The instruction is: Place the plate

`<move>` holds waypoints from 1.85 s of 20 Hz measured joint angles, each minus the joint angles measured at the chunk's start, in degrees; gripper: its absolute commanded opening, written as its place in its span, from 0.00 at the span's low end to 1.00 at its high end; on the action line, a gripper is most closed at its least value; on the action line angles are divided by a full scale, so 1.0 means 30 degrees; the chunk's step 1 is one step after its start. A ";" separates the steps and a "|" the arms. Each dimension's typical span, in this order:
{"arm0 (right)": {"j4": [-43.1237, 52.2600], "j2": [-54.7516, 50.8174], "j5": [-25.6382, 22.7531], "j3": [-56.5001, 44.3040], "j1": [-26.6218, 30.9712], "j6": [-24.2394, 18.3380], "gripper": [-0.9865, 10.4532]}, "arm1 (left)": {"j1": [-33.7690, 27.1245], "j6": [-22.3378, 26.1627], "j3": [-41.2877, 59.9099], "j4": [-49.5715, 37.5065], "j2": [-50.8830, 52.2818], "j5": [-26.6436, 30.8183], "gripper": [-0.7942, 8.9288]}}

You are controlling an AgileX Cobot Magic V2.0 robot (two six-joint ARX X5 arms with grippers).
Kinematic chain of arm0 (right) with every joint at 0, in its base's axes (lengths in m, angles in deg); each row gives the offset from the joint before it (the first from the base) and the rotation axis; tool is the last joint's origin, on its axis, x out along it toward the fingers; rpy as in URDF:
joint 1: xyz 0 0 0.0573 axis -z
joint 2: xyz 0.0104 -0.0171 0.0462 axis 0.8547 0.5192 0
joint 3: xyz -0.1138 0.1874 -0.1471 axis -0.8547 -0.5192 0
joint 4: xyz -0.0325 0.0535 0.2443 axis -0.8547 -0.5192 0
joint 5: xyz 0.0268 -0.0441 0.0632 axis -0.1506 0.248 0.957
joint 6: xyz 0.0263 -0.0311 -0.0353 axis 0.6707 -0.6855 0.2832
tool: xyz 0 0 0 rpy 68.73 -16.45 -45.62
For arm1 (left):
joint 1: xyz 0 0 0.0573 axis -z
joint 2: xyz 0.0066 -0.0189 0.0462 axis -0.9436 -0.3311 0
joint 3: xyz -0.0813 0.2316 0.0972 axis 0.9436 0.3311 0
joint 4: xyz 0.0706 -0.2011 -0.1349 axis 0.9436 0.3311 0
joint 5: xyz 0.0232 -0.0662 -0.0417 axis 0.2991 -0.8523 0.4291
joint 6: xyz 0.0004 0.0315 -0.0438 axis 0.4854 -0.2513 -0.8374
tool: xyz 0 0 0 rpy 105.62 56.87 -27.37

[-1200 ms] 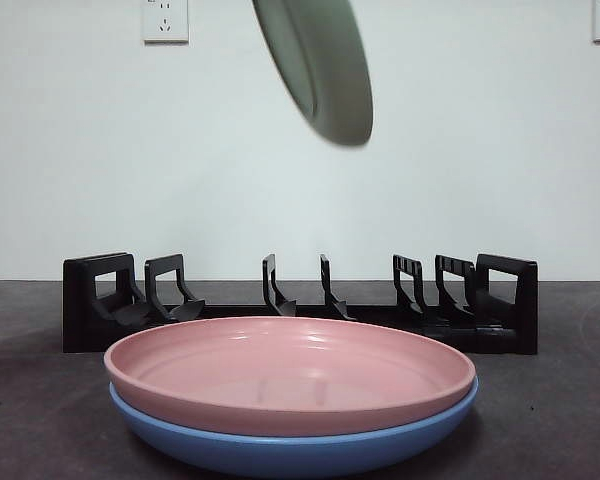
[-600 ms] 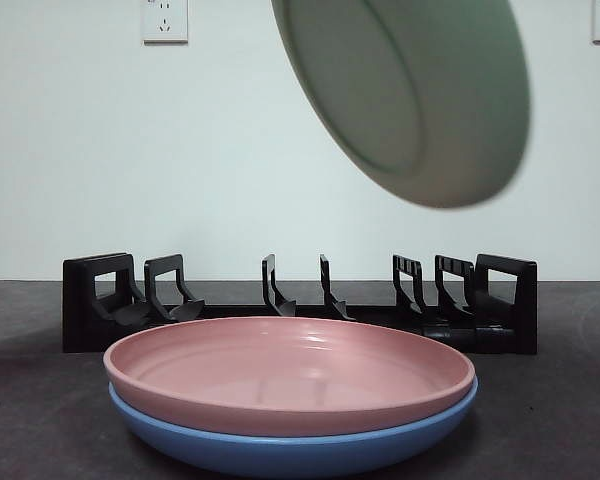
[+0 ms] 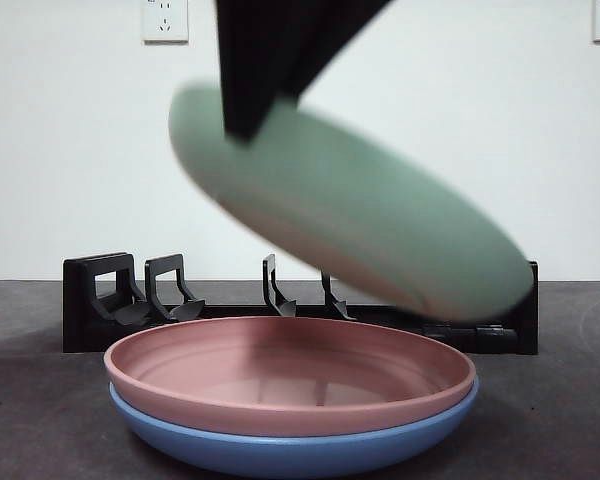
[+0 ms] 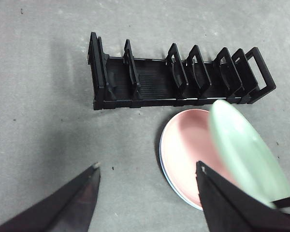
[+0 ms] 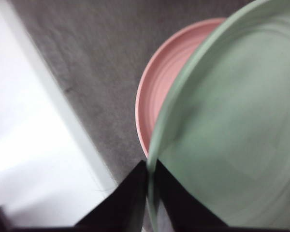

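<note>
The right gripper (image 5: 148, 193) pinches the rim of the green plate (image 3: 350, 225), tilted above the pink plate (image 3: 290, 385) and blue plate (image 3: 290, 450), so it probably needs leveling before release, while the left gripper (image 4: 147, 193) waits spread wide.

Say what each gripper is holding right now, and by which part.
The right gripper holds the green plate by its rim, pinched between its jaws. The left gripper is open and holds nothing.
</note>
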 measured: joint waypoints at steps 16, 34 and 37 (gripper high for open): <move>0.1858 0.4291 -0.0066 0.0000 -0.0095 -0.2098 0.10 | 0.0000 0.0000 0.0000 0.0007 0.0000 0.0007 0.40; 0.3738 0.1311 0.1202 0.0503 0.0510 -0.2025 0.35 | 0.0000 0.0007 0.0000 0.0029 0.0000 0.0007 0.40; 0.3927 -0.0794 -0.1304 0.0758 0.2929 -0.2732 0.35 | 0.0000 0.0015 0.0000 -0.0131 0.0000 0.0044 0.40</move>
